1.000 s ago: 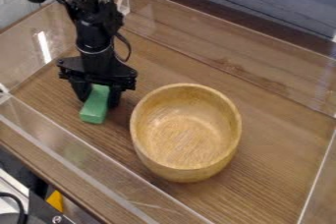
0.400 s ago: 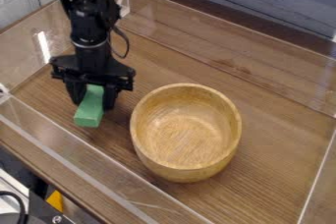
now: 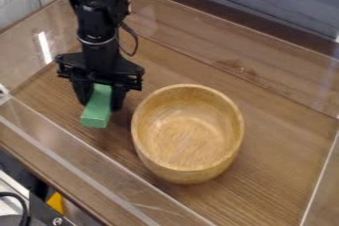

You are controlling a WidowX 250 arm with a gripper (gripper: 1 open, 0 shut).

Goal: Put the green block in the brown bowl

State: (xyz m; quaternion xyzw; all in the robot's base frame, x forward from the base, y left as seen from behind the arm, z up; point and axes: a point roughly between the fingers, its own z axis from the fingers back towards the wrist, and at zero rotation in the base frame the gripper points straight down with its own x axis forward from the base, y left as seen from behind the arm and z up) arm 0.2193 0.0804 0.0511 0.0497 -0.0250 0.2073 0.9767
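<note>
the gripper (image 3: 97, 87) is closed on the green block (image 3: 97, 107), its fingers hiding the block's upper end. whether the block touches the bench (image 3: 255, 63) i cannot tell. just beside the gripper sits the brown bowl (image 3: 187, 134). beyond the gripper, the arm (image 3: 93, 7) is cut off at the top edge.
</note>
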